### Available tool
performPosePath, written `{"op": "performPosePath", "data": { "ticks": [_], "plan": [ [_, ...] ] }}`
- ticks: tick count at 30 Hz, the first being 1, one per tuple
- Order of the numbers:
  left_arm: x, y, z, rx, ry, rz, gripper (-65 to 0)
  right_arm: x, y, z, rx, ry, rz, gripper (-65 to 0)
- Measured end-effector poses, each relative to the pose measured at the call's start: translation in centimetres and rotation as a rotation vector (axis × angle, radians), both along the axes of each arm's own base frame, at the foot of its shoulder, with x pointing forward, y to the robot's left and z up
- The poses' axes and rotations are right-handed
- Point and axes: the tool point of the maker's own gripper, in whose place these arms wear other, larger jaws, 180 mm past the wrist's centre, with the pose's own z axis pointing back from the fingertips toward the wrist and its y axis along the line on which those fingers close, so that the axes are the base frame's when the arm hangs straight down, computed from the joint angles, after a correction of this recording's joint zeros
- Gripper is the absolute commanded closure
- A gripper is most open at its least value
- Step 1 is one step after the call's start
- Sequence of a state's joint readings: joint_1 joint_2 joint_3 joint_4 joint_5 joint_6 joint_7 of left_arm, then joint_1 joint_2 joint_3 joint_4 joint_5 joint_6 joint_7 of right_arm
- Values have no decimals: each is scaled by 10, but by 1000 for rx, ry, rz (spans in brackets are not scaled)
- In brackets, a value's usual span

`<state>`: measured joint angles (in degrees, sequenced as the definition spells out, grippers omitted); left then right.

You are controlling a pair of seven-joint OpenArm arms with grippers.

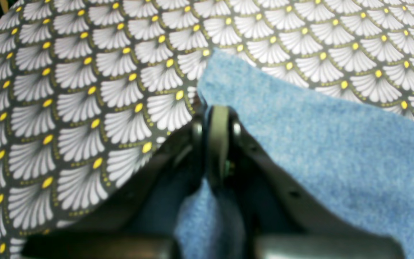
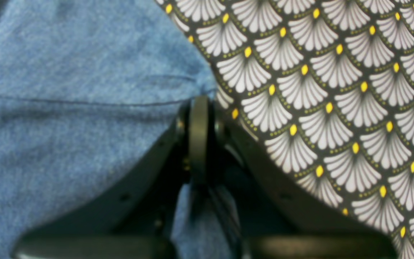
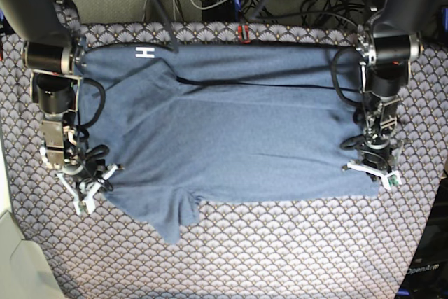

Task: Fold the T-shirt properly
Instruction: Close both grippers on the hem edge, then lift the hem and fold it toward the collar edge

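Two-arm fold of a T-shirt (image 3: 231, 131), overhead and wrist views. The shirt lies spread flat on the cloth-covered bench (image 3: 280, 257), long axis running left to right, its far edge near the bench's far side. A sleeve (image 3: 175, 225) juts toward the near side at left of centre, and a small white mark shows at the far left corner.

The left gripper (image 1: 218, 118), at the right of the overhead view, has its fingers pressed together on the shirt's near right corner; blue fabric bunches between them in its wrist view. The right gripper (image 2: 198, 115), at the left of the overhead view, has its fingers likewise clamped on the shirt's near left edge, beside a stitched seam, with cloth gathered behind the tips.

Handling, as a judgement: the knit is soft, light and limp, so it will drape and sag between the two grip points and cannot be pushed, only pulled or carried. It is not fragile, though it may drag the patterned cloth beneath. Corners and hemmed edges, where the layers are doubled, give the surest hold; both sides should rise together to keep the fold line straight
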<state>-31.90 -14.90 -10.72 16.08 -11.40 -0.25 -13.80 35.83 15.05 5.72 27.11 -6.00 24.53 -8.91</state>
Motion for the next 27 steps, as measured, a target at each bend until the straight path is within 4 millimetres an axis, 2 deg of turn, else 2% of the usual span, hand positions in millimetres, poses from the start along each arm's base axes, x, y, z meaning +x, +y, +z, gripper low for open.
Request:
{"op": "performPosePath", "data": {
  "ticks": [7,10,13,15,19,21,27],
  "plan": [
    [2,-1,3,-3,4,-7,-5,0,-1,2,-8,1,2,0],
    [9,-4,16,-1,-13,-25,-5,3,-3,12,-27,-32,9,0],
    [11,-8,26,-34,-15,-34,-5,-8,-12,14,-76,-14,15,0],
    [5,-12,32,-78,-44,-28,-5,-15,-14,18,-104,-16,33,0],
    [-16,-18,25,-150,-2,-35,-5,-24,-10,34,-156,-48,65,0],
    [-23,-17,31,-149,-19,-37,-5,-31,-8,40,-181,-60,76,0],
    [-41,-22,36,-151,-41,-68,-5,-70,0,44,-254,-55,117,0]
  ]
}}
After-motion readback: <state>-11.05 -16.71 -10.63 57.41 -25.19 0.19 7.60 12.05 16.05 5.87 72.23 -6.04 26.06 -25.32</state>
